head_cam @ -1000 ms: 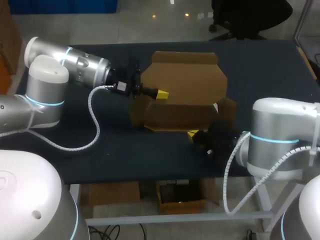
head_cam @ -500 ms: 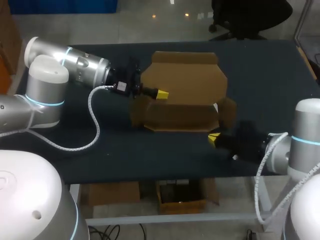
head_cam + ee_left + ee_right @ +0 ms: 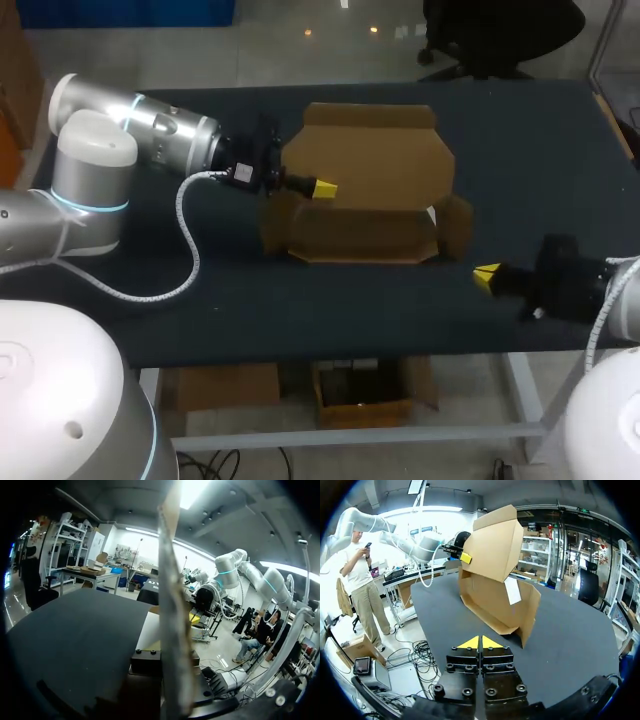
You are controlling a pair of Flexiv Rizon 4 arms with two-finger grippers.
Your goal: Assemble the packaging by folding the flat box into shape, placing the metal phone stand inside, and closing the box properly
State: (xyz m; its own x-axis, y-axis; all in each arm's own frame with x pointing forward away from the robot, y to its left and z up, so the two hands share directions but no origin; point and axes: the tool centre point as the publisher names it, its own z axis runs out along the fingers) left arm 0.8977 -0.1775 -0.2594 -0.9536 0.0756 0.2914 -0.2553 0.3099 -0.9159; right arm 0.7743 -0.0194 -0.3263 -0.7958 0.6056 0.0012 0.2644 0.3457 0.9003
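Your left claw (image 3: 322,187) is closed on the side edge of the lid (image 3: 375,160) of the cardboard box (image 3: 355,238). The panel stands edge-on between its fingers and is raised above the open lower part. Your right claw (image 3: 487,277) has its yellow tips pressed together, with nothing between them. It is low over the tabletop (image 3: 300,312), and the box is ahead of it, not touching.
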